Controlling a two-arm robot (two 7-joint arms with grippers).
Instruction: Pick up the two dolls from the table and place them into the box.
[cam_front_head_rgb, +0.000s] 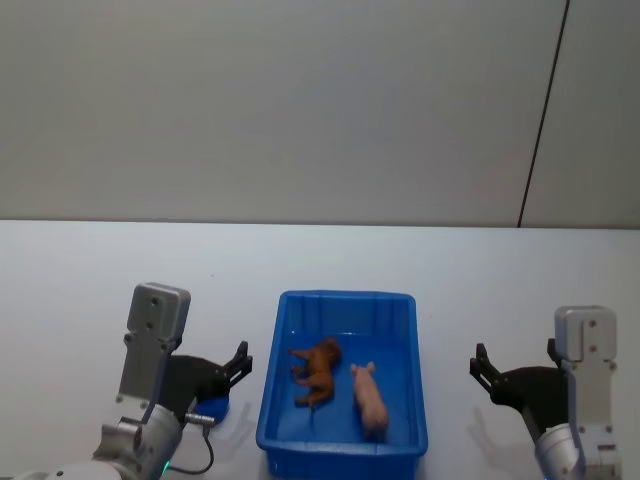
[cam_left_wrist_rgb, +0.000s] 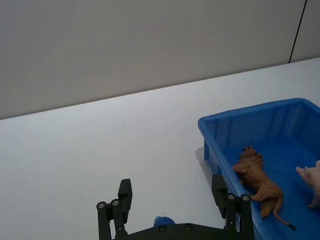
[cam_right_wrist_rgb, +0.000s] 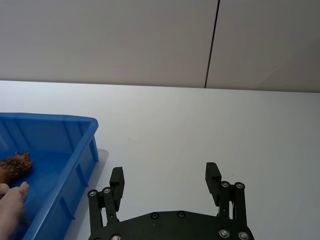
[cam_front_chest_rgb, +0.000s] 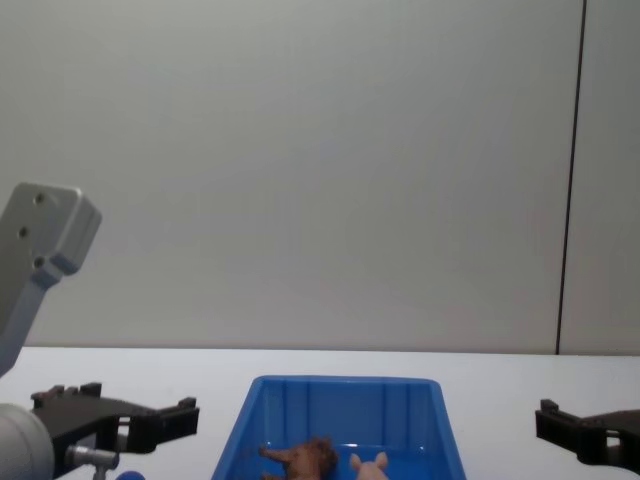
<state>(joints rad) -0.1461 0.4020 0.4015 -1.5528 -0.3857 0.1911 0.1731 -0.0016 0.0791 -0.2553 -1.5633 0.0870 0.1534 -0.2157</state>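
Head view: both dolls lie inside the blue box (cam_front_head_rgb: 343, 385), the reddish-brown doll (cam_front_head_rgb: 317, 370) toward the robot's left and the pink pig doll (cam_front_head_rgb: 371, 397) just beside it; the white worktop (cam_front_head_rgb: 90, 270) carries no toy, so the task appears complete. The left claw (cam_front_head_rgb: 240, 362) and right claw (cam_front_head_rgb: 478, 364) flank the box, each clear of its rim. Left wrist view: fingers spread apart, empty, held low above the worktop beside the box wall. Right wrist view: fingers likewise apart, gripping nothing. Chest view: both arms hold level at either side, claws pointing forward.
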